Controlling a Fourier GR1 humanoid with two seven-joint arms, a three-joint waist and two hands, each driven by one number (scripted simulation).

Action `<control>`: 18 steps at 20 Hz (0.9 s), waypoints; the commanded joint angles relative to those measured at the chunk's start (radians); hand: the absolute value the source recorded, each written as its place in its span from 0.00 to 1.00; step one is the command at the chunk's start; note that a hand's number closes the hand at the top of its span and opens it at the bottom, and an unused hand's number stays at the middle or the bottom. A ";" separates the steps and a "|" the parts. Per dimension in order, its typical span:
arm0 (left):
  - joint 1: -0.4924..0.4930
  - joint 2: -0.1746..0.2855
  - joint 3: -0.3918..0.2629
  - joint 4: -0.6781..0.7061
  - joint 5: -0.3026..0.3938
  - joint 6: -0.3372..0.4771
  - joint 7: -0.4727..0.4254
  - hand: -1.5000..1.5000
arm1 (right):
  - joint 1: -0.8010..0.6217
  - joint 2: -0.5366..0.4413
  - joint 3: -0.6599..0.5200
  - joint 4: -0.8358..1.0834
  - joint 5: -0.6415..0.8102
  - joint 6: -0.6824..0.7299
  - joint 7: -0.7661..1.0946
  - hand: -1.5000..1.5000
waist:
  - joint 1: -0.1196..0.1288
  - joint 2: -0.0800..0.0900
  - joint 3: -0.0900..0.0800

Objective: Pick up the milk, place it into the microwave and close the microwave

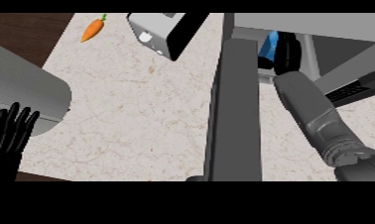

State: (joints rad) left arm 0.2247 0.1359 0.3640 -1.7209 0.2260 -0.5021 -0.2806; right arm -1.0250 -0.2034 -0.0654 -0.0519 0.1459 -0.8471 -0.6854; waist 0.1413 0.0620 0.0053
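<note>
The microwave (307,24) stands at the upper right with its door (236,114) swung open toward me, seen edge-on as a tall dark grey panel. Inside the cavity stands the blue milk carton (269,44), upright. My right forearm reaches in past the door. My right hand (288,53) is against the carton's right side with its fingers wrapped on it, and it hides part of the carton. At the lower left edge my left hand (15,130) rests open, fingers up, away from everything.
A grey toaster (159,33) sits at the back centre, left of the microwave. An orange carrot (92,29) lies at the back left. A large grey rounded object (33,86) fills the left edge. Speckled counter (132,114) shows between them.
</note>
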 commanded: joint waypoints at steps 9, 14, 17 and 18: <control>0.017 -0.027 -0.008 0.028 -0.043 0.002 -0.072 0.00 | 0.026 0.034 -0.011 -0.017 -0.004 0.026 -0.030 0.00 | -0.031 -0.017 -0.001; 0.032 0.002 0.024 0.006 -0.014 -0.014 -0.067 0.00 | 0.040 -0.011 -0.035 -0.036 -0.024 0.103 -0.053 0.00 | -0.044 -0.024 -0.001; 0.032 -0.033 0.003 -0.026 -0.018 0.018 -0.038 0.00 | 0.081 0.004 -0.049 -0.045 -0.037 0.132 -0.096 0.00 | -0.055 -0.027 0.000; 0.091 -0.066 -0.018 -0.033 -0.052 0.009 -0.077 0.00 | 0.089 0.014 -0.050 -0.048 -0.037 0.129 -0.106 0.00 | -0.057 -0.032 -0.001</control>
State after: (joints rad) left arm 0.2609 0.1130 0.3697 -1.7264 0.2021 -0.4994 -0.3344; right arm -0.9674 -0.1901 -0.1029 -0.0898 0.1197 -0.7611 -0.7511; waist 0.0973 0.0390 0.0049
